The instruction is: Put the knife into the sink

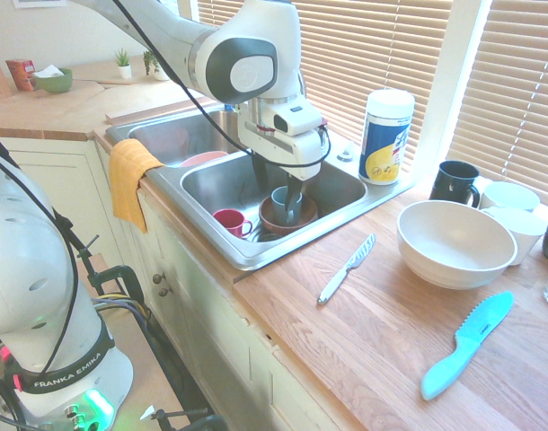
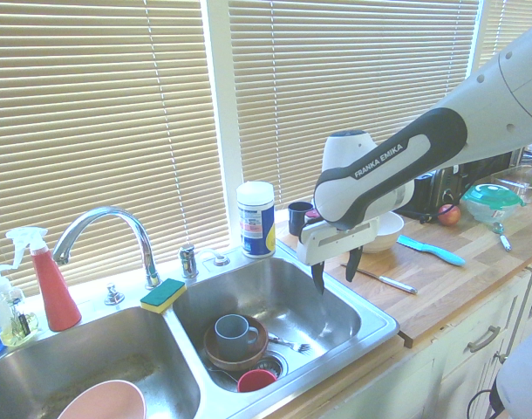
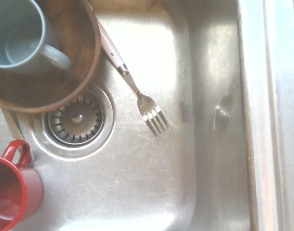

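Gripper, fingers spread and empty, hangs over the sink; knife lies flat on the countertop beside its rim—light, stiff, slippery, likely best pinched across its handle.

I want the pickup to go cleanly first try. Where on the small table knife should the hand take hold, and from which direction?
Take the knife by its whitish handle, the end nearer the counter's front edge, coming straight down from above. It lies flat on the wooden countertop beside the sink, so the sides are the only grippable faces; close across its narrow width. The hand is open above the basin.
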Robot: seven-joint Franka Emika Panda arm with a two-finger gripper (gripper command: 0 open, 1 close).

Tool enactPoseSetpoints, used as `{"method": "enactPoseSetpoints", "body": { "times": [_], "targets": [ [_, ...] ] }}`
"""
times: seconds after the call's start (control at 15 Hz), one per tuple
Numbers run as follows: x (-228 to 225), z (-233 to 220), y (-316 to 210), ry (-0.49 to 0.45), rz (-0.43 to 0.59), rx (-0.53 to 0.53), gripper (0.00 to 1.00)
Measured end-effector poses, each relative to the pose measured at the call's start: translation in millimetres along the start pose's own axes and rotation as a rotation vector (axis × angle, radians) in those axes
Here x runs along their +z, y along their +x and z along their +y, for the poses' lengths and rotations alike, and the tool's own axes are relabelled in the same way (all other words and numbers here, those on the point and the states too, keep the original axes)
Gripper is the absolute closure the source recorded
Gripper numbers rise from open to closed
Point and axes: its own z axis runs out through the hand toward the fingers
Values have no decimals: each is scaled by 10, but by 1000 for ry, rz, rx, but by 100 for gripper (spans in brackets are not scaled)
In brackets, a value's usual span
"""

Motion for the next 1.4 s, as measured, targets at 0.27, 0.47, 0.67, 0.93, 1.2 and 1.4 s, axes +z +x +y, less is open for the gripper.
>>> {"method": "enactPoseSetpoints", "body": {
  "times": [0.27, 0.47, 0.67, 0.93, 1.2, 1.4],
  "targets": [
    [2, 12, 14, -6, 6, -13, 0],
    [-46, 126, 179, -12, 18, -40, 0],
    [-164, 403, 516, -28, 19, -89, 0],
    [-183, 870, 844, -41, -9, -151, 0],
    [-156, 1160, 1018, -44, -9, -214, 0],
    [-19, 1178, 1063, -47, -15, -219, 0]
  ]
}}
